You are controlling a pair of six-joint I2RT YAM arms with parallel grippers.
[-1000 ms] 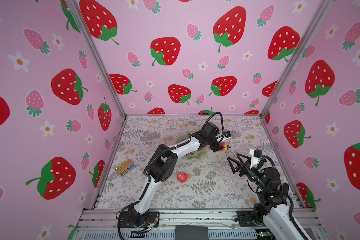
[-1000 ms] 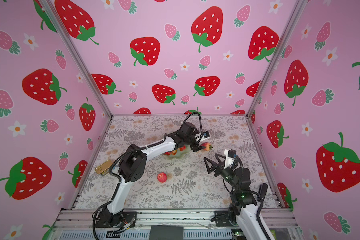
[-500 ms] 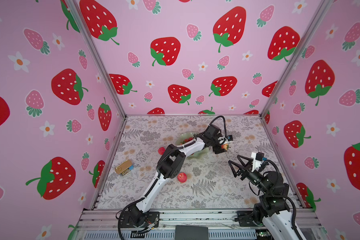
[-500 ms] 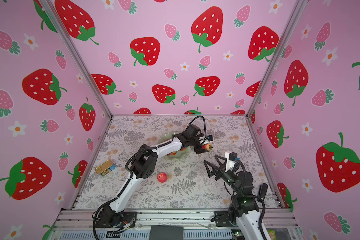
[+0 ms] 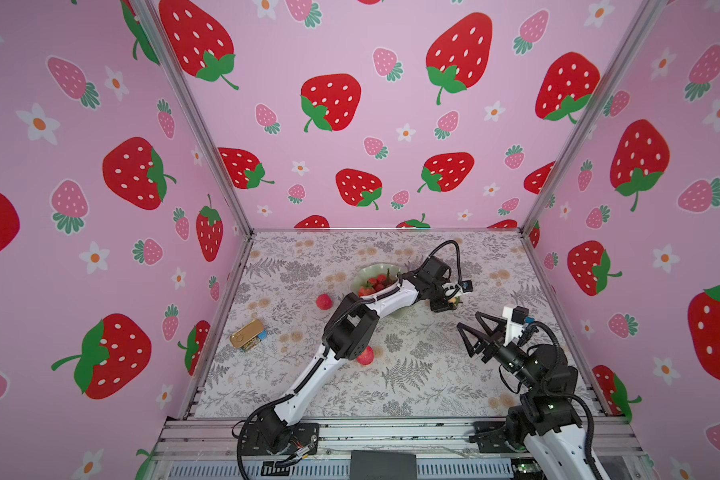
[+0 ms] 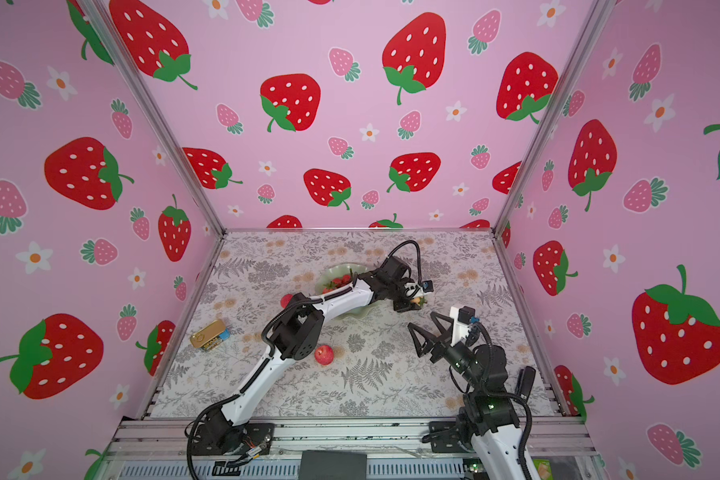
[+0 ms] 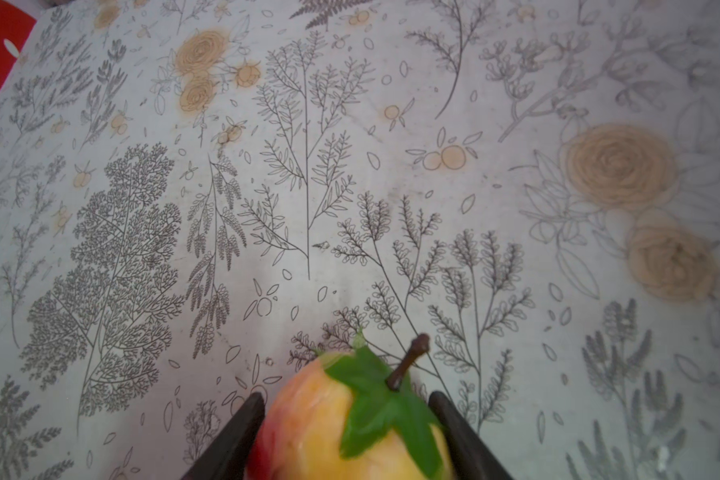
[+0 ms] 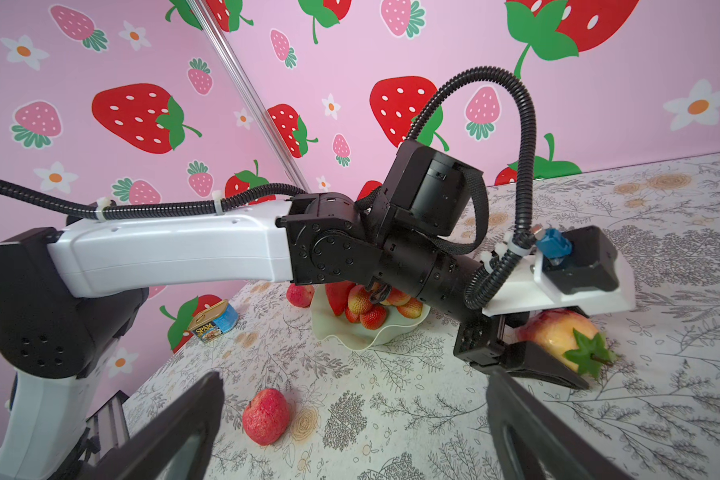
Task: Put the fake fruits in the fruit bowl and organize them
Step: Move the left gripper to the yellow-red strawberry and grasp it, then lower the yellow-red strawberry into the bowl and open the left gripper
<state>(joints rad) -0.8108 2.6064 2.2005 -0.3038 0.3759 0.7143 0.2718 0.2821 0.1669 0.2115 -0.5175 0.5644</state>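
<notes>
strawberries [image 8: 368, 311] lie in the fruit bowl [image 8: 337, 332]; left gripper [image 7: 346, 397] clamps the red-yellow apple [image 7: 321, 432] beside it; red ball [image 5: 324, 301] and pinkish-red fruit [image 6: 324, 354] wait outside; right gripper [image 5: 467, 319] gapes empty.

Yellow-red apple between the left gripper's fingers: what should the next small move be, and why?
Likely close the left gripper firmly on the yellow-red apple. Its fingers flank the fruit on both sides, but a firm pinch isn't clear. The apple appears to rest on the table outside the mint-green fruit bowl, so it needs a secure grip before lifting.
</notes>
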